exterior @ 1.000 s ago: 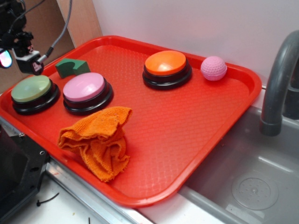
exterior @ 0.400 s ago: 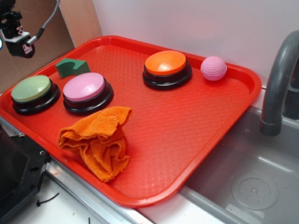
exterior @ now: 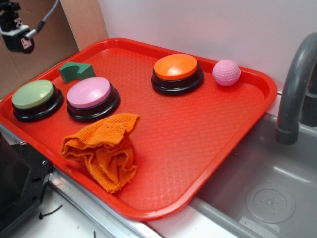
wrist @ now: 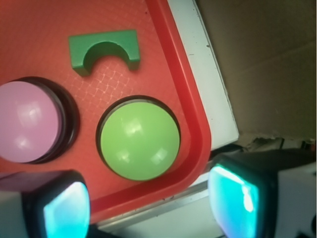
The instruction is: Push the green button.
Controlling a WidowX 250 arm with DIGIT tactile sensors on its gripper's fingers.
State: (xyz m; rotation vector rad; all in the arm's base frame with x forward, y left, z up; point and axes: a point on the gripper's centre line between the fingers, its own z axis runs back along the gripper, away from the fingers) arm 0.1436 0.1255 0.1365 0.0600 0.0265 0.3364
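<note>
While the gripper [wrist: 146, 203] hangs high at the upper left of the exterior frame, its fingers spread wide and holding nothing, the green button [exterior: 32, 94] sits at the left edge of the red tray [exterior: 233, 119], just beside the pink button [exterior: 89, 92]. A descent drifting rightward could press pink instead; drifting outward, a finger might catch the tray rim. Its height is probably large, though hard to judge.

We find no readable text, label, brand, number or sign on anything in either view; only the gripper's black motor housing bears a small pale marking.
</note>
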